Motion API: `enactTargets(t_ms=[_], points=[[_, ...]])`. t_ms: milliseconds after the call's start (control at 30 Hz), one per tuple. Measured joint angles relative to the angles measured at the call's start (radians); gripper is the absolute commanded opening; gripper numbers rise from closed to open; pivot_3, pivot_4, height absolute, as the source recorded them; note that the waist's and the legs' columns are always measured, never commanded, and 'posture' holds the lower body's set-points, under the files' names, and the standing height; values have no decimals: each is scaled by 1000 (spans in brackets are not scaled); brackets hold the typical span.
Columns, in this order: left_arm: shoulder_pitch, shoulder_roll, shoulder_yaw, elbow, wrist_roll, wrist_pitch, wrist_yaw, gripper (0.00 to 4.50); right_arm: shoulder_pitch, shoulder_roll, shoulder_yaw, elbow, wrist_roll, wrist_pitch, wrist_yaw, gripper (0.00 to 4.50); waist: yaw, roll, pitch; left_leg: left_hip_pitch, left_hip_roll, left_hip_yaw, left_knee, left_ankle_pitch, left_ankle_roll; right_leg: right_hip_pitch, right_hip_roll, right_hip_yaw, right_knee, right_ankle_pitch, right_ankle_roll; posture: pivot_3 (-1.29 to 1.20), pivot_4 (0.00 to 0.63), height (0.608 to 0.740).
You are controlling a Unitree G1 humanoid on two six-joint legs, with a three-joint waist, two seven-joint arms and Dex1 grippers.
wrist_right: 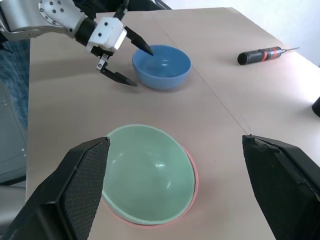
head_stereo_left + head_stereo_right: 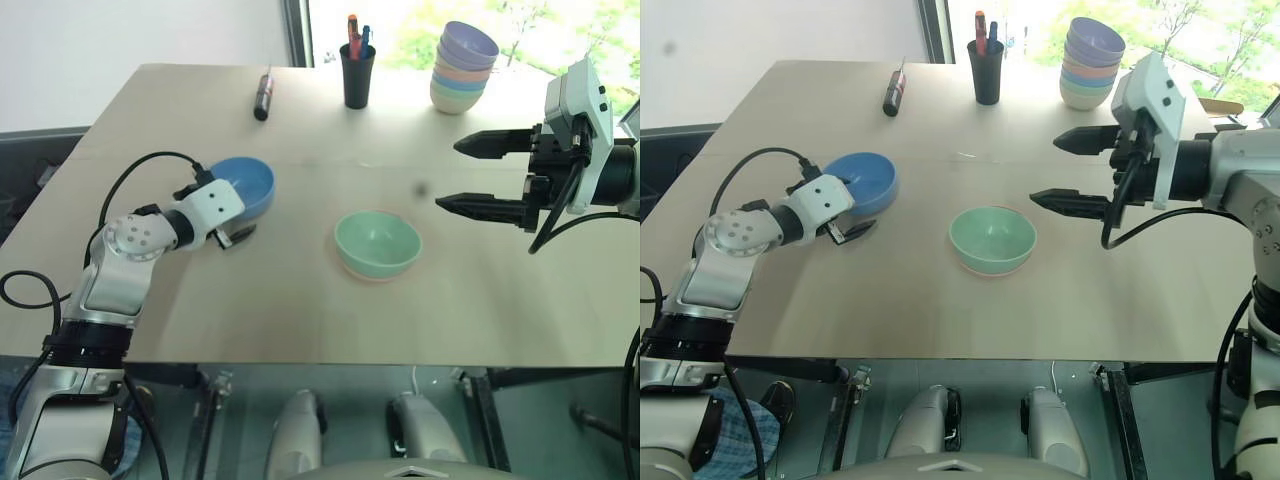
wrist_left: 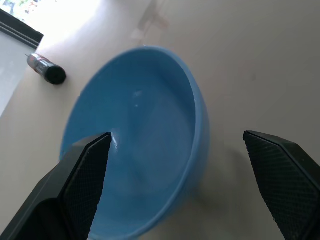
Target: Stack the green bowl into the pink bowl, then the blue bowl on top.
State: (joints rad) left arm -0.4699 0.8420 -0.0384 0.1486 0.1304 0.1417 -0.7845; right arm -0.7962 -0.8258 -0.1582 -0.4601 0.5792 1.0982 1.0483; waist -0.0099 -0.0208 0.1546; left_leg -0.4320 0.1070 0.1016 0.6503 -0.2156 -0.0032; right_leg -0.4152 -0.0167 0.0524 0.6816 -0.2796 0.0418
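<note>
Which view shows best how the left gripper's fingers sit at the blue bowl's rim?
Right wrist view: the left gripper is open, one finger over the blue bowl, the other outside its wall. Left wrist view shows the wall between both fingers but crops the bowl. In the eye views the wrist covers the near rim.

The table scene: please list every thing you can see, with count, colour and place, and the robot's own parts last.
Wooden table: one, light tan, carries everything.
Mint-green plastic bowl: one, table centre, nested in the pink bowl.
Salmon-pink plastic bowl: one, rim showing under the green one.
Sky-blue plastic bowl: one, left of centre.
Pastel bowl pile: one, multi-coloured, far right.
Black cup: one, holds pens, far middle.
Screwdriver: one, black-red handle, far left.
Left gripper: open, straddling the blue bowl's rim.
Right gripper: open, raised right of the green bowl.
</note>
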Motion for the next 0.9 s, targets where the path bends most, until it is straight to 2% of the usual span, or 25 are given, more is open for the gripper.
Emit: enactTargets(t_ms=[100,200,433,533,833,900], points=[[-20,0,-29,59,19,-27,-16,4500,1,-5,5,-1,20,-13,-21,4456,0,0,0,0,0,0,0,0,0,0,0,0,0,0,0,0,150,740],[-47,1,-52,126,42,-62,-21,3728,12,-16,8,-2,33,-21,-40,4500,1,0,0,0,0,0,0,0,0,0,0,0,0,0,0,0,150,740],[-115,1,-72,217,63,-127,-28,905,44,-33,24,-2,57,-43,-70,4500,1,0,0,0,0,0,0,0,0,0,0,0,0,0,0,0,150,740],[-121,0,-85,244,65,-145,-35,106,49,-42,23,-2,69,-48,-82,4500,-1,0,0,0,0,0,0,0,0,0,0,0,0,0,0,0,150,740],[-151,-3,-90,296,64,-177,-57,106,64,-69,24,-2,93,-56,-104,4500,1,0,0,-1,0,0,0,0,0,0,0,0,0,0,0,0,150,740],[-159,-9,-90,290,61,-127,-82,106,64,-78,24,-2,95,-57,-107,4500,1,0,0,-1,0,0,0,0,0,0,0,0,0,0,0,0,150,740]])
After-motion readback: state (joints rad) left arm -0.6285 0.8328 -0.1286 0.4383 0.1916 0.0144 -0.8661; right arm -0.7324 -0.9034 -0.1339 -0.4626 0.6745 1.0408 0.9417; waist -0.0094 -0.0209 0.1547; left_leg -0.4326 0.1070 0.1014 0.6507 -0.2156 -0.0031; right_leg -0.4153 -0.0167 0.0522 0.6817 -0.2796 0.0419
